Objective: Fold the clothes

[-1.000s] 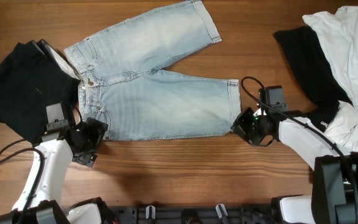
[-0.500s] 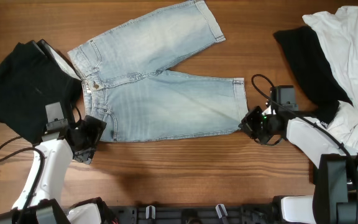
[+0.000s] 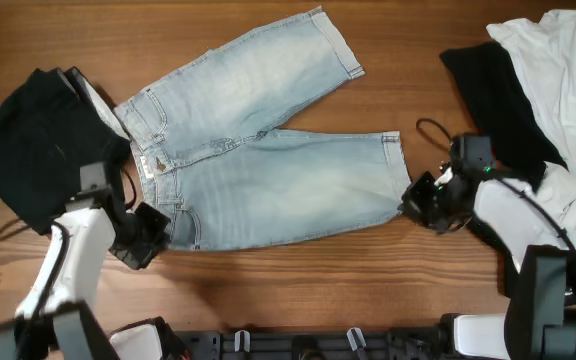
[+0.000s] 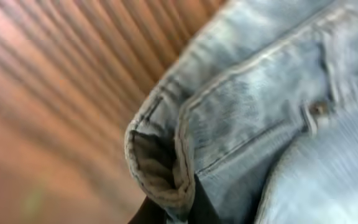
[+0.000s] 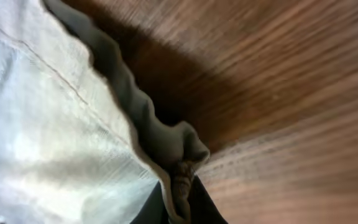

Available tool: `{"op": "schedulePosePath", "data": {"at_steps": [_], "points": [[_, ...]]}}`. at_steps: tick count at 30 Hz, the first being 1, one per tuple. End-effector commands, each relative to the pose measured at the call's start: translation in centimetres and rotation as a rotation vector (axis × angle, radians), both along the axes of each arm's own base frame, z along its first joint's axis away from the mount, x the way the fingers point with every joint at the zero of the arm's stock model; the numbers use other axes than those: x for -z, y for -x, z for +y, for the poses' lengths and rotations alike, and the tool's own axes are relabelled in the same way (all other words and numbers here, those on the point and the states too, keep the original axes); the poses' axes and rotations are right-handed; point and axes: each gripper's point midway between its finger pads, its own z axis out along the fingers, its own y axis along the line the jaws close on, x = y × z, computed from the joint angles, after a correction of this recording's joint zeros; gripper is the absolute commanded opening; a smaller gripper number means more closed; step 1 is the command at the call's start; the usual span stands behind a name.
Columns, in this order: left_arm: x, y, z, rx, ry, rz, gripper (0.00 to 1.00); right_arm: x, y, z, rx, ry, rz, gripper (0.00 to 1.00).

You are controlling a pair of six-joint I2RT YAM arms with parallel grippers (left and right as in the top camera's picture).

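Observation:
The light-blue denim shorts [image 3: 268, 150] lie spread flat mid-table, waistband to the left and both legs pointing right. My left gripper [image 3: 153, 228] is shut on the near corner of the waistband; in the left wrist view that bunched corner [image 4: 160, 168] is pinched between the dark fingers of the gripper [image 4: 179, 208]. My right gripper [image 3: 415, 200] is shut on the near leg's hem corner. The right wrist view shows the folded hem [image 5: 179, 149] squeezed in the gripper [image 5: 178, 199].
A black garment [image 3: 38, 150] lies at the left, its edge under the waistband. Another black garment [image 3: 493, 95] and a white shirt [image 3: 568, 70] are piled at the right, behind my right arm. A black rail [image 3: 298, 345] runs along the near table edge.
My left gripper has closed on the waistband corner. My right gripper has pulled the hem to the right, and the whole pair of shorts has slid right and stretched flatter.

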Motion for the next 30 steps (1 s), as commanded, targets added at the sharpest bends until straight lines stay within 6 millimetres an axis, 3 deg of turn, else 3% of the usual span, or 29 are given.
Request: {"op": "schedulePosePath", "data": {"at_steps": [1, 3, 9, 11, 13, 15, 19, 22, 28, 30], "points": [[-7.7, -3.3, 0.8, 0.178, -0.089, -0.264, 0.04, -5.0, -3.3, -2.2, -0.062, 0.073, -0.13, 0.04], [-11.6, -3.2, 0.3, 0.199, -0.12, -0.366, 0.04, -9.7, -4.0, -3.1, -0.072, 0.098, -0.214, 0.05], [-16.8, -0.8, -4.0, 0.261, -0.029, -0.517, 0.04, -22.1, -3.8, -6.3, -0.117, 0.34, -0.419, 0.04], [-18.2, -1.5, -4.2, 0.269, -0.036, -0.573, 0.04, -24.7, -4.9, -6.4, -0.144, 0.37, -0.503, 0.04], [-18.9, -3.5, -3.7, 0.236, -0.056, -0.629, 0.04, -25.6, -6.4, -6.7, -0.16, 0.392, -0.558, 0.04], [-17.9, -6.0, -2.9, 0.138, -0.059, -0.6, 0.04, -25.2, -9.5, -6.3, -0.201, 0.398, -0.613, 0.04], [-13.7, -10.6, -1.2, -0.06, -0.056, -0.476, 0.04, -22.4, -15.3, -3.7, -0.283, 0.384, -0.666, 0.04], [-10.4, -14.3, -0.7, -0.151, -0.036, -0.443, 0.04, -18.2, -19.6, 0.0, -0.37, 0.344, -0.685, 0.04], [-4.4, -17.3, -0.2, -0.182, -0.033, -0.364, 0.04, -13.9, -26.2, 6.6, -0.444, 0.304, -0.84, 0.06], [-3.8, -18.4, -0.1, -0.183, -0.033, -0.387, 0.17, -13.4, -28.7, 9.4, -0.468, 0.276, -0.96, 0.13]]}}
